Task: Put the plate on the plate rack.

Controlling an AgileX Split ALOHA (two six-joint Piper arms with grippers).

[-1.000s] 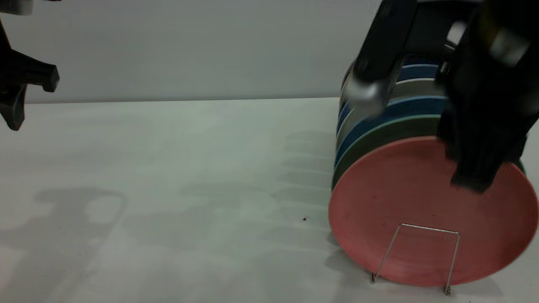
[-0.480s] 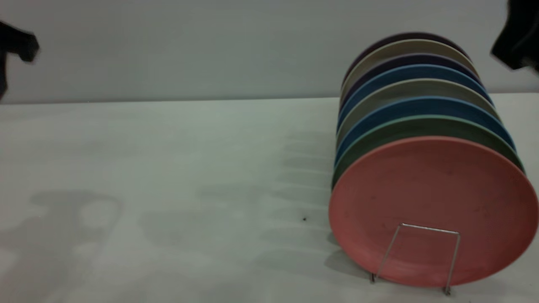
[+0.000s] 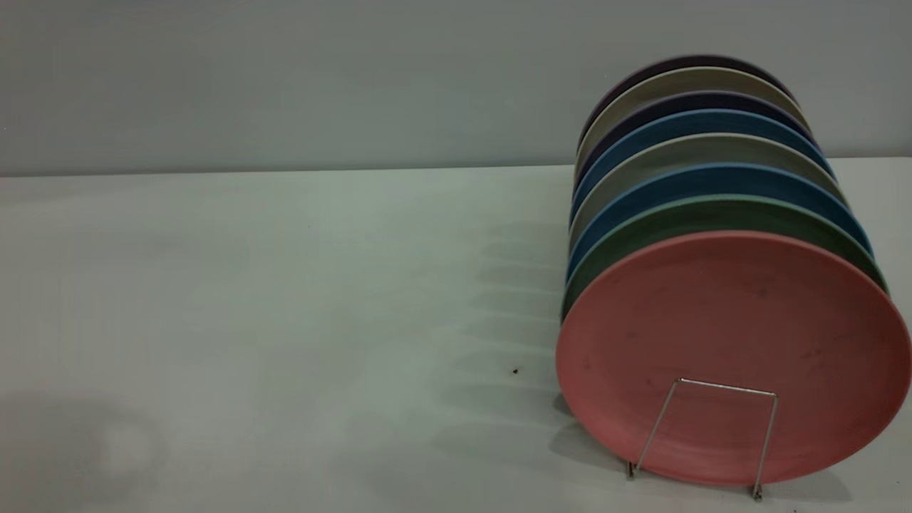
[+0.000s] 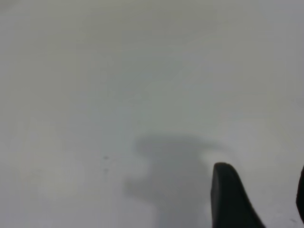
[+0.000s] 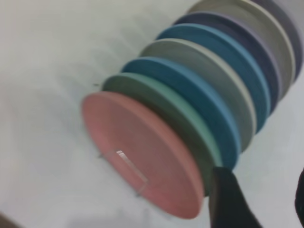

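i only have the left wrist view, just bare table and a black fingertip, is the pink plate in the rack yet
Observer: Yes. The round salmon-pink plastic plate stands on edge in the thin silver wire plate rack, at the end of the row nearest the exterior camera.
Operator: anything holding it
Observer: No. The exterior view shows no arm near it, and the right gripper is open and holds nothing.
Operator: whats behind it
Observer: A mint-green plate comes right behind it, then more plates in blue, grey and dark tones, all on edge.
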